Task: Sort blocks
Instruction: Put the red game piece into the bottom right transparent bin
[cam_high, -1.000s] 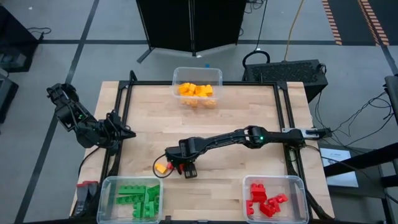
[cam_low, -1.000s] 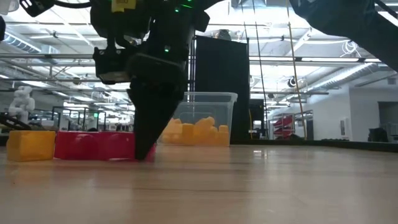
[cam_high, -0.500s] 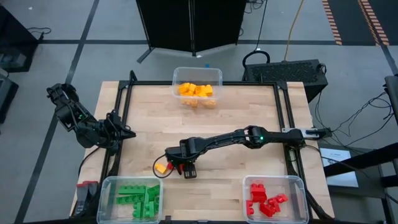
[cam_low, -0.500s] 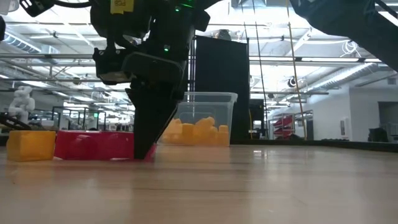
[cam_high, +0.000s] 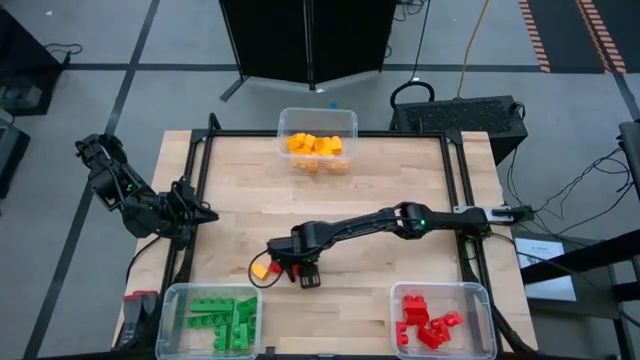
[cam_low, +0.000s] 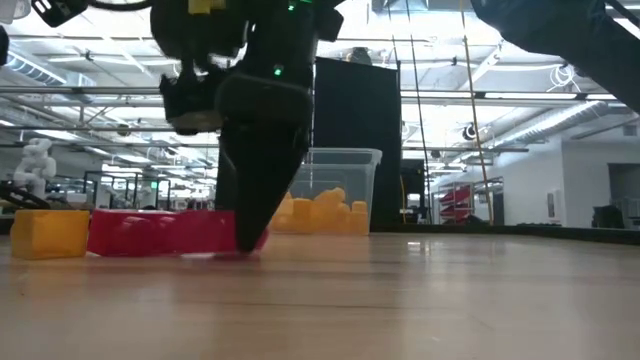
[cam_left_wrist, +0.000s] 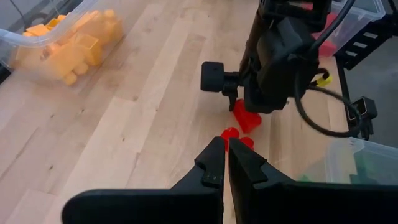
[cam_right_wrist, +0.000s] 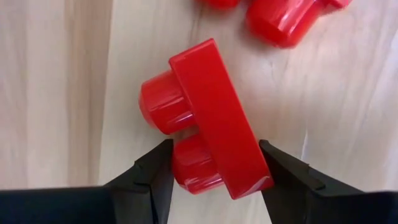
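Note:
My right gripper (cam_high: 302, 273) is down at the table's middle near side, shut on a red studded block (cam_right_wrist: 211, 118). That block lies on its side. One more red block lies just beyond it on the wood, and it also shows in the left wrist view (cam_left_wrist: 244, 119). A yellow-orange block (cam_high: 260, 270) rests on the table to the left of it, and shows in the low view (cam_low: 48, 233). My left gripper (cam_left_wrist: 226, 148) is shut and empty, and waits at the table's left edge (cam_high: 203, 213). My right gripper pinches the red block between its two fingers. One finger (cam_right_wrist: 152, 171) is against a stud (cam_right_wrist: 186, 165) and the other against the block's opposite face (cam_right_wrist: 252, 158). The fingers point down from above. The block lies on its side on the table.
A clear bin (cam_high: 318, 111) with yellow-orange blocks stands at the far edge. A bin (cam_high: 212, 287) with green blocks stands at the near left, and a bin (cam_high: 440, 286) with red blocks at the near right. Bare wood lies between them.
My right gripper has shifted a little toward the table's right edge, staying down at the table top by the red blocks.

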